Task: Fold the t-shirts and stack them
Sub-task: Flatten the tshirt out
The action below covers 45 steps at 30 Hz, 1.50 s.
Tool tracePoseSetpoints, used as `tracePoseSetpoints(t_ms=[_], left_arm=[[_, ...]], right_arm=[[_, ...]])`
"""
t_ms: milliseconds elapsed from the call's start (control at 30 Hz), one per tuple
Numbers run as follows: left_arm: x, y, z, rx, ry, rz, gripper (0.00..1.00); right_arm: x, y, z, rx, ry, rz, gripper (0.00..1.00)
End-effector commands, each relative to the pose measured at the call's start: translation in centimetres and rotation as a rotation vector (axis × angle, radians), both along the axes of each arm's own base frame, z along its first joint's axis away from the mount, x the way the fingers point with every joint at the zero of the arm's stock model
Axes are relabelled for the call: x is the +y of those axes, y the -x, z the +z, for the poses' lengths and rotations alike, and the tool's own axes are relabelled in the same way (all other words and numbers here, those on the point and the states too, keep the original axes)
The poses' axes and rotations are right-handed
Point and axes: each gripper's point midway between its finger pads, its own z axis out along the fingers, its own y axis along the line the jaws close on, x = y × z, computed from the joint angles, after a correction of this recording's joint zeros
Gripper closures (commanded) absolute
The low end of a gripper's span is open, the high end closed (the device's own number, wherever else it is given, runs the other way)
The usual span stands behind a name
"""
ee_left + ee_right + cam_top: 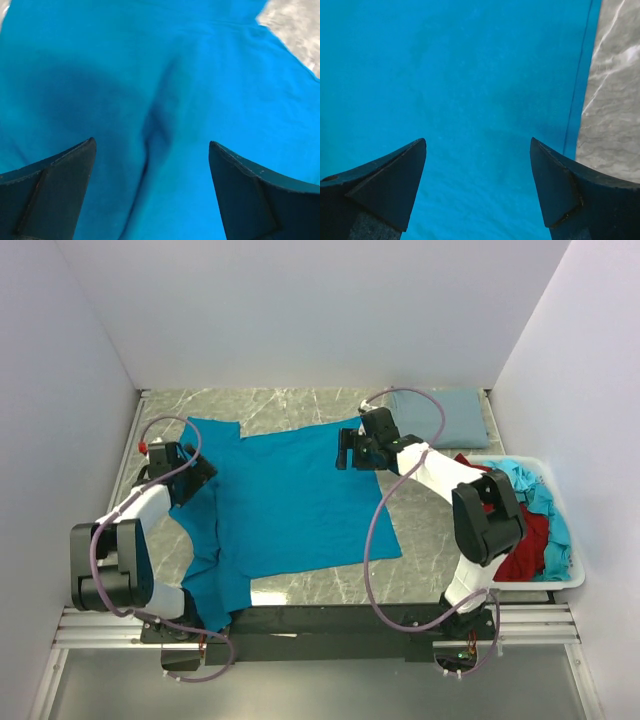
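Bright teal-blue shirt (290, 500): spread open on the counter (430, 530), centre-left. Body mostly flat; left side rumpled, lower left part reaching the near edge. Dusty grey-blue shirt (440, 415): folded into a neat rectangle, far right corner. Dark red shirt (520, 550) and light turquoise shirt (548, 508): crumpled together in the bin (520, 459), right side.

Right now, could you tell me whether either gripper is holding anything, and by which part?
Nothing is held. The left gripper and the right gripper are both open over the teal-blue t-shirt, neither pinching its cloth.
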Motion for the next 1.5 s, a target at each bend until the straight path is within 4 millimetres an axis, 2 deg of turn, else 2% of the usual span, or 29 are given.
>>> tracePoseSetpoints(t_ms=[0,133,333,367,400,433,500,533,700,767,800,833,867,900,933,1067,1200,1300,1333,1367,1400,1433,1467], left_arm=[[1.2,-2.1,1.1,-0.088,0.033,0.054,0.01],[2.2,-2.7,-0.3,-0.072,0.067,0.067,0.01],[3.1,-3.7,-2.3,-0.027,0.078,0.058,0.01],[3.4,-3.6,-3.2,-0.002,0.081,0.064,0.01],[3.5,-4.1,-3.1,-0.006,0.083,0.065,0.0],[3.6,-4.1,-4.1,0.02,0.089,0.066,0.01],[3.8,-4.9,-4.0,0.019,0.093,0.056,0.01],[3.9,-5.0,-4.8,0.039,0.098,0.057,0.01],[4.9,-6.9,-4.5,0.06,0.066,0.031,0.01],[5.3,-7.2,-5.2,0.095,0.048,0.011,0.01],[5.6,-8.6,-4.2,0.075,0.038,0.005,0.01],[5.5,-8.9,-5.0,0.097,0.04,-0.01,0.01],[5.5,-9.2,-5.1,0.106,0.035,-0.034,0.01],[5.6,-10.3,-4.3,0.098,0.038,-0.049,0.01],[5.2,-10.5,-5.0,0.115,0.057,-0.07,0.02],[5.2,-11.8,-4.2,0.102,0.063,-0.101,0.02],[5.5,-12.4,-2.6,0.094,0.054,-0.089,0.01],[4.9,-12.7,-0.2,0.039,0.073,-0.107,0.01],[4.9,-12.9,1.5,0.002,0.07,-0.105,0.01],[4.7,-13.1,2.5,-0.021,0.076,-0.103,0.01],[4.4,-13.2,3.6,-0.048,0.09,-0.113,0.01],[4.2,-13.0,5.9,-0.095,0.089,-0.12,0.01],[3.9,-12.8,6.8,-0.118,0.096,-0.122,0.01]], right_arm=[[0.1,-0.8,-1.1,0.018,-0.004,-0.032,0.1],[-0.3,-0.8,-4.0,0.087,0.044,-0.05,0.1],[-1.0,-0.9,-6.2,0.149,0.074,-0.08,0.1],[-1.3,-1.1,-6.5,0.159,0.072,-0.088,0.1],[-1.4,-1.2,-6.6,0.167,0.07,-0.091,0.1],[-1.7,-1.1,-7.4,0.193,0.083,-0.092,0.1],[-2.4,-1.4,-7.8,0.209,0.092,-0.114,0.1],[-2.7,-1.3,-8.3,0.227,0.1,-0.118,0.1],[-4.8,-2.4,-9.0,0.264,0.115,-0.162,0.1],[-5.3,-2.8,-9.3,0.279,0.123,-0.171,0.1],[-5.9,-3.1,-9.4,0.283,0.125,-0.184,0.1],[-6.1,-3.3,-9.6,0.293,0.132,-0.189,0.1],[-6.4,-3.5,-9.7,0.3,0.134,-0.199,0.1],[-6.6,-3.7,-9.7,0.302,0.133,-0.203,0.1],[-7.0,-4.0,-9.7,0.304,0.135,-0.208,0.1],[-6.4,-4.9,-8.5,0.272,0.11,-0.18,0.1],[-5.4,-6.1,-5.5,0.212,0.067,-0.143,0.1],[-5.0,-7.1,-3.0,0.149,0.051,-0.119,0.1],[-5.0,-7.6,-1.3,0.111,0.048,-0.117,0.09],[-5.1,-7.8,-0.5,0.092,0.045,-0.12,0.09],[-5.0,-7.8,0.3,0.076,0.044,-0.119,0.09],[-5.2,-7.7,1.8,0.042,0.037,-0.129,0.09],[-5.2,-7.5,2.4,0.025,0.034,-0.132,0.08]])
